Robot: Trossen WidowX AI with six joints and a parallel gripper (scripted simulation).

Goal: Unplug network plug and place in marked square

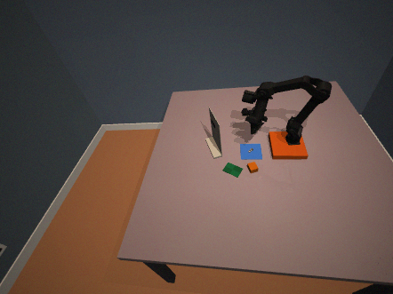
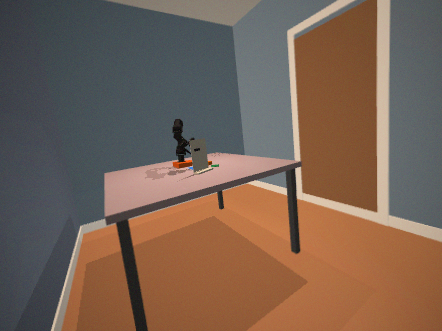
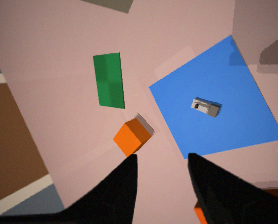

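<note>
The small grey network plug lies flat on the blue marked square on the table. My gripper hangs in the air above the table, behind the square and clear of the plug. Its two dark fingers stand partly apart with nothing between them. The upright grey panel stands left of the square; its dark socket shows in the exterior view.
An orange cube and a flat green patch lie just in front of the blue square. The arm's orange base plate sits right of the square. The table edge shows at the lower left of the wrist view.
</note>
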